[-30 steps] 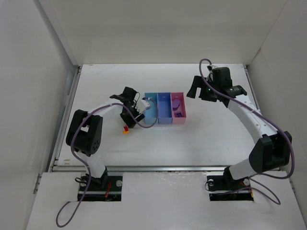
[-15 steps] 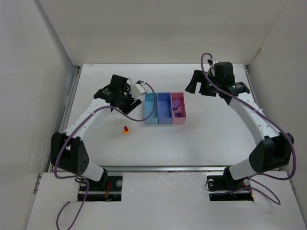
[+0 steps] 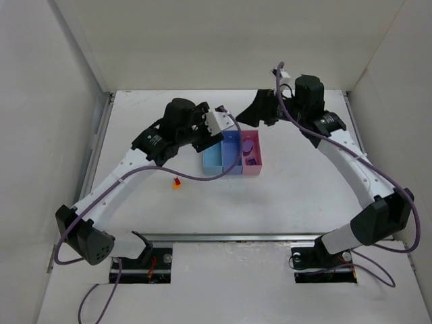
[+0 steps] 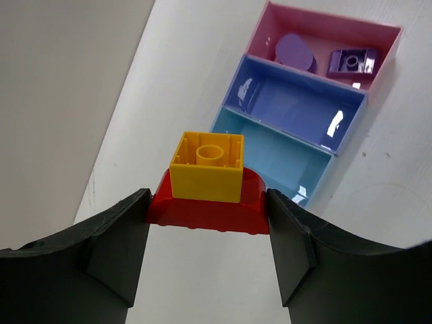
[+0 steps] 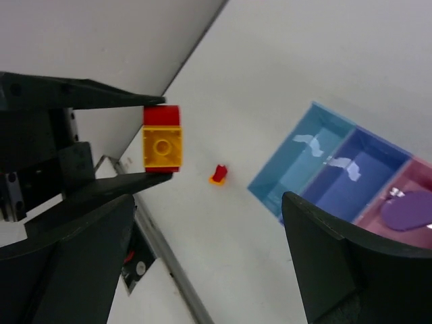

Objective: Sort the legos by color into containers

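Our left gripper [image 4: 208, 210] is clamped on the red brick [image 4: 206, 219] mid-frame, yellow brick [image 4: 206, 179] stuck on top, containers [image 4: 297, 101] upper right. The right gripper [image 5: 210, 202] gapes wide, empty. Drop them joined and we'd probably get one colour in the wrong container.

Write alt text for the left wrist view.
The left end effector clamps a red curved plastic brick with a yellow square plastic brick attached. Beyond sit a light blue plastic bin, periwinkle bin and pink bin, joined, the pink holding a purple brick.
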Motion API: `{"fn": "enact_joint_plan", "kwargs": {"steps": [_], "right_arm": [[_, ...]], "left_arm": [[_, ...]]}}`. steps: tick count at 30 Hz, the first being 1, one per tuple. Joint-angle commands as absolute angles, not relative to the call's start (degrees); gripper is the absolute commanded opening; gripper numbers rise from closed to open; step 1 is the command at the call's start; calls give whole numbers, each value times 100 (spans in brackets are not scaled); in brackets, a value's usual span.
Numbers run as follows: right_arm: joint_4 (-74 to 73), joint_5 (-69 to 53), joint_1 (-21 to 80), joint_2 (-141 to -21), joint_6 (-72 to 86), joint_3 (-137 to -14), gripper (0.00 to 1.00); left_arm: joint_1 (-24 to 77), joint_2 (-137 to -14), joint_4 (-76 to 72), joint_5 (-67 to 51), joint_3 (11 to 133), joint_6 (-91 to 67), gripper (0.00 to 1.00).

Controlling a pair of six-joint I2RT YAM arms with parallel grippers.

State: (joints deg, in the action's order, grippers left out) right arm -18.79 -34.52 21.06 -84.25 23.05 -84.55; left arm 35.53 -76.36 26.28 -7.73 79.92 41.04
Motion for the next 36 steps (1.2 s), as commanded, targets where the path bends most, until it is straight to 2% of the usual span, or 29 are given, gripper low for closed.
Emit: {"fn": "enact_joint_plan", "kwargs": {"steps": [1, 13, 16, 17, 20, 27, 30, 31, 33, 34, 36], "right_arm": [[-1178, -4183, 2424, -8438, 2461, -8745, 94], [-1125, -3885, 2979, -8964, 2566, -8886, 94], [-1125, -3885, 2979, -9034, 2619, -8938, 83], [-1125, -3885, 2979, -9035, 2619, -8938, 73], [-1125, -3823, 2979, -9035, 2619, -8938, 62], [-1125, -3709, 2979, -8974, 2619, -8938, 64], [-1125, -3709, 2979, -8974, 2619, -8938, 54], [-1125, -3709, 2979, -8974, 2619, -8938, 41], [-1125, -3709, 2979, -8974, 2619, -8938, 22], [-1125, -3709, 2979, -8974, 2671, -8938, 3], [-1125, -3709, 2979, -8974, 2672, -8938, 0]], "left_arm": [[3699, -7471, 1961, -668, 8112, 4096, 0], [4245, -7585, 1846, -492, 8218, 4157, 0], [4245, -7585, 1846, -439, 8218, 4096, 0], [4245, -7585, 1846, -439, 8166, 4096, 0], [4245, -7532, 1846, -379, 8095, 4096, 0], [4245, -7532, 1846, -325, 7989, 4148, 0], [4245, -7532, 1846, -325, 7989, 4148, 0], [4245, -7532, 1907, -325, 7989, 4148, 0], [4245, -7532, 1977, -325, 7937, 4148, 0], [4245, -7532, 2038, -325, 7937, 4148, 0], [4245, -7532, 2135, -325, 7884, 4148, 0]]}}
